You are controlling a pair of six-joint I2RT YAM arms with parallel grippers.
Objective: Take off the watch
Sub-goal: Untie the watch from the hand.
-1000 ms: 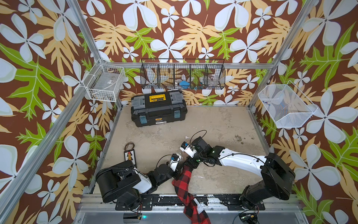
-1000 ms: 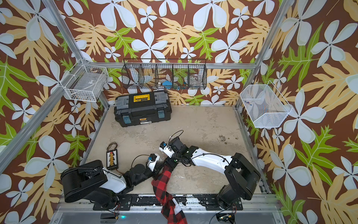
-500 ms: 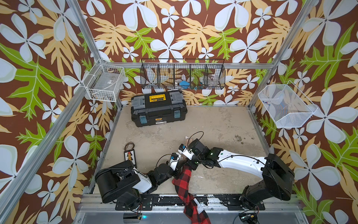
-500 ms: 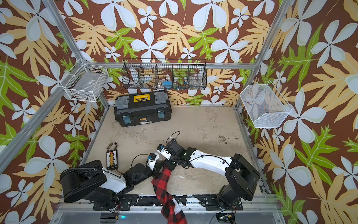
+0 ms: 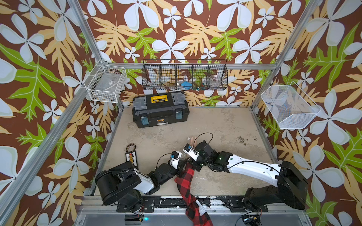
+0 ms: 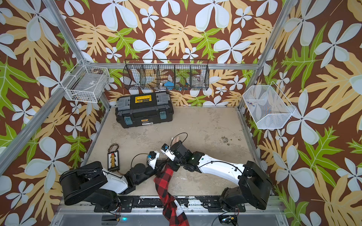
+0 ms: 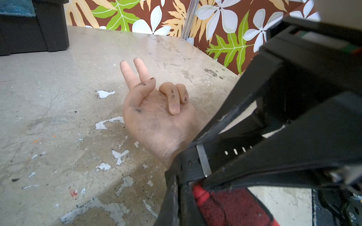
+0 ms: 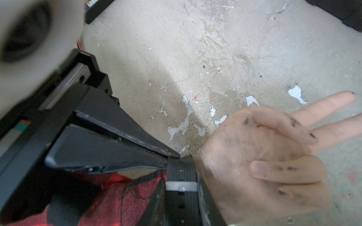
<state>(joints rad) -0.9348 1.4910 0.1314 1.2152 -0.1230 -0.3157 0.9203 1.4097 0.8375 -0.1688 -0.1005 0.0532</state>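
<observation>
A dummy hand [image 7: 156, 121] in a red plaid sleeve [image 5: 186, 176] lies palm up on the table, two fingers stretched out. The watch is on its wrist: only its black strap [image 7: 191, 164] with a silver buckle [image 8: 181, 185] shows. Both grippers hide it in both top views. My left gripper [image 7: 177, 176] is shut, its tips against the strap's edge beside the sleeve. Whether it pinches anything I cannot tell. My right gripper [image 8: 181, 199] reaches in from the other side, its fingers closing on both edges of the strap below the buckle.
A black toolbox [image 5: 160, 109] stands at the back left. A small striped board with wires [image 5: 131, 158] lies near my left arm. Wire baskets hang on the walls: white [image 5: 105, 86], black [image 5: 185, 75], white mesh [image 5: 290, 107].
My right gripper has risen a little at the wrist, and its jaws have narrowed around the strap. The left arm has moved a little, shut.
</observation>
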